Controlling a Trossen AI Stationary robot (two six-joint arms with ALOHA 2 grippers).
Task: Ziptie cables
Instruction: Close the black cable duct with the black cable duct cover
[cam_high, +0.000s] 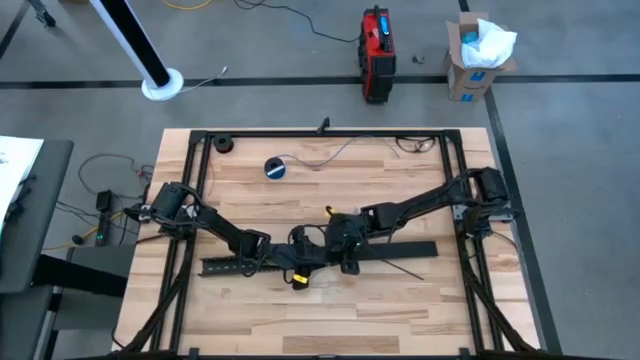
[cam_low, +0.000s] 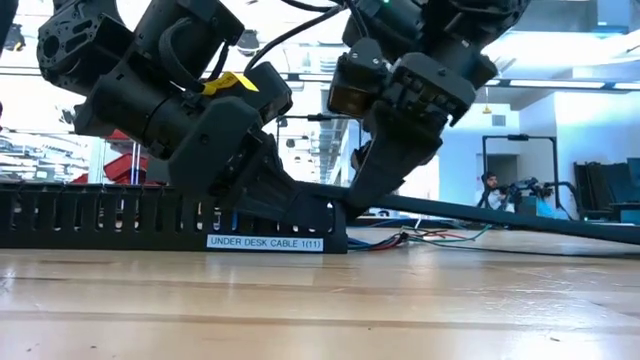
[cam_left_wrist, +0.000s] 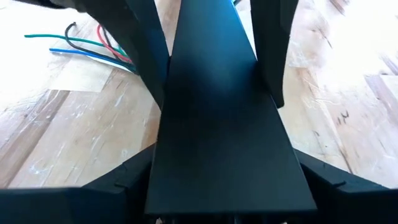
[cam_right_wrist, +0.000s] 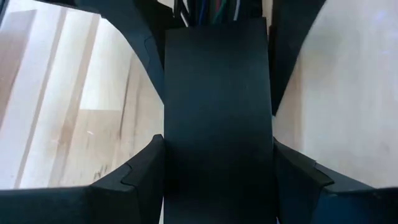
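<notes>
Both arms reach to the middle of the wooden bench and meet over a long black slotted cable tray, which lies across the bench and carries a white label reading "UNDER DESK CABLE 1(11)".

A flat black cover strip lies along the tray. The left gripper straddles this strip, with one dark finger on each side of it. The right gripper straddles the same strip in the same way, close beside the left gripper. In both wrist views the fingers stand close against the strip's edges, but whether they press on it cannot be determined.

The cables, thin wires in red, green, blue and white, emerge from the end of the tray and lie loose on the bench surface just beyond the fingers.

A small blue spool lies on the bench well apart from both grippers, toward the far edge.
</notes>
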